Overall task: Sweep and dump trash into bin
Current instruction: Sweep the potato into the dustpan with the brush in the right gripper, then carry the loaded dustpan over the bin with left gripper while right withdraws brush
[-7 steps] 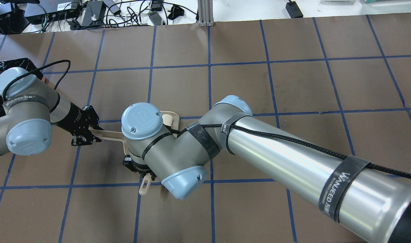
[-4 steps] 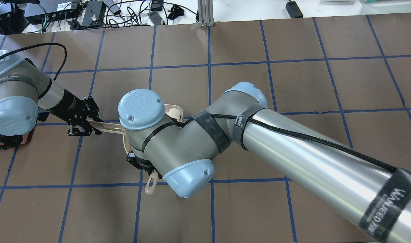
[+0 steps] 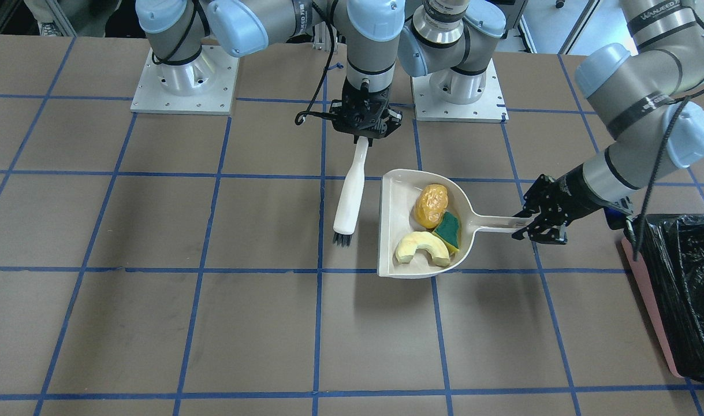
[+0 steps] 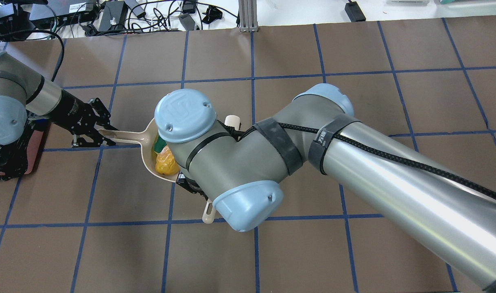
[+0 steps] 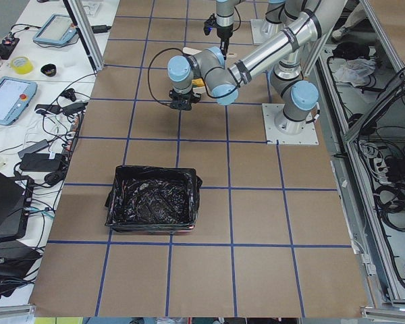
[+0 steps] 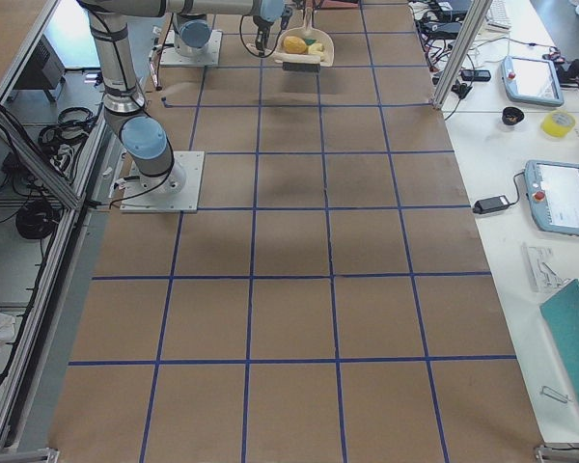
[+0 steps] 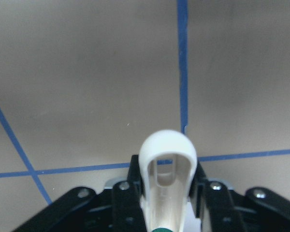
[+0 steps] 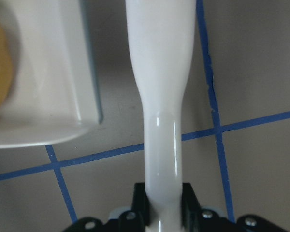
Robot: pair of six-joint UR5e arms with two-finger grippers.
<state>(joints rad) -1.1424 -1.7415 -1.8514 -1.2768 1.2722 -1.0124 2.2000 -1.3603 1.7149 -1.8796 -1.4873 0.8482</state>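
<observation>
The beige dustpan holds all three trash items: the orange-yellow lump, the green-and-yellow sponge wedge and the pale crescent slice. My left gripper is shut on the dustpan handle. The dustpan's shadow lies offset on the table, so it looks slightly raised. My right gripper is shut on the white brush, which hangs beside the pan's open edge. The bin, pink with a black bag, stands beyond the left gripper. In the overhead view my right arm hides most of the dustpan.
The brown table carries a blue tape grid. The two arm bases are bolted near the robot's edge. The bin also shows in the exterior left view. Cables and electronics lie past the table's far edge.
My left gripper has drawn the dustpan toward the bin side. My right arm has shifted right and back with the brush, so the lump and sponge now show in the overhead view.
</observation>
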